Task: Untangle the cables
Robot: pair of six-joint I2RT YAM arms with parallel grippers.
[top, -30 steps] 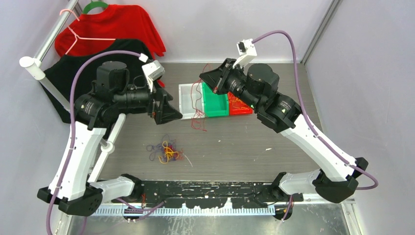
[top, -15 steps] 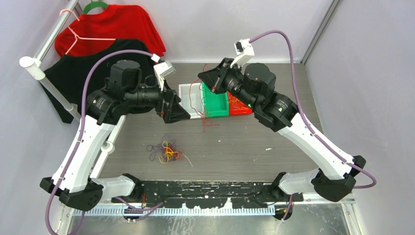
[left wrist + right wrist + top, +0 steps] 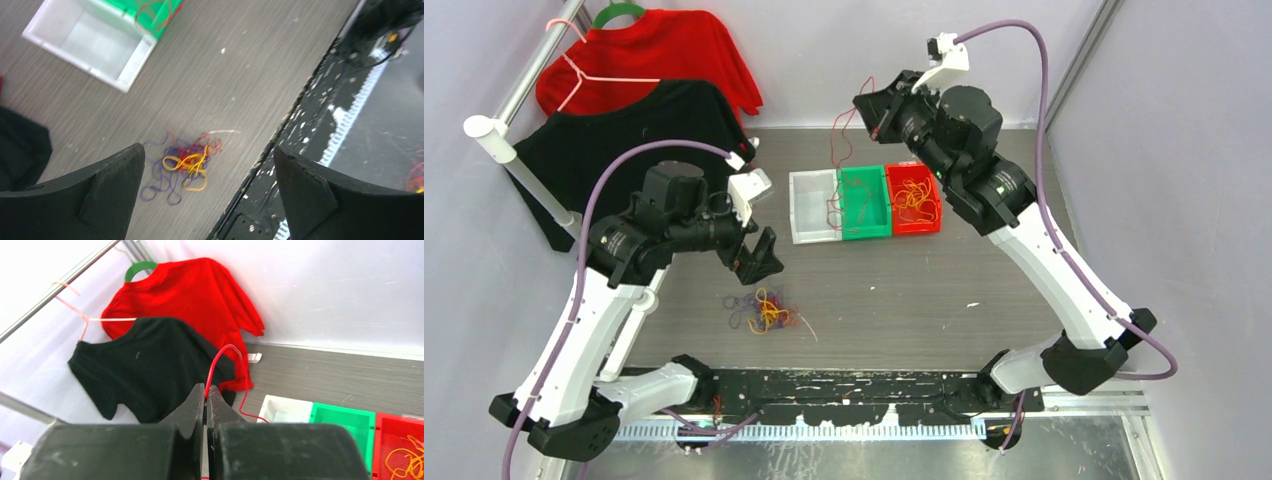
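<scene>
Two claws: the left claw (image 3: 761, 262) is spread wide and holds nothing; the right claw (image 3: 205, 392) is pinched tight on a red cable (image 3: 216, 362).
Left claw, place: it hangs over the near-left part of the surface (image 3: 924, 290), just beyond the tangle of cables (image 3: 762, 310) and clear of it.
Tangle of cables: a small loose heap of purple, orange-yellow and red strands lies flat on the surface. In the left wrist view it shows between the two parted fingers (image 3: 112, 187).
Right claw, place: it is raised high over the far edge of the surface, behind the trays.
Red cable: it arches up from the closed fingertips, then dangles in loose loops toward the seam between the white tray (image 3: 812, 222) and the green tray (image 3: 865, 205). Whether its lower end rests inside either one I cannot tell.
Trays: white, green and the red tray (image 3: 929, 222) sit side by side in a row, touching.
Orange cables (image 3: 914, 197): coiled inside the red tray.
Shirts: a red shirt (image 3: 669, 55) and a black shirt (image 3: 624, 135) hang at the far left.
</scene>
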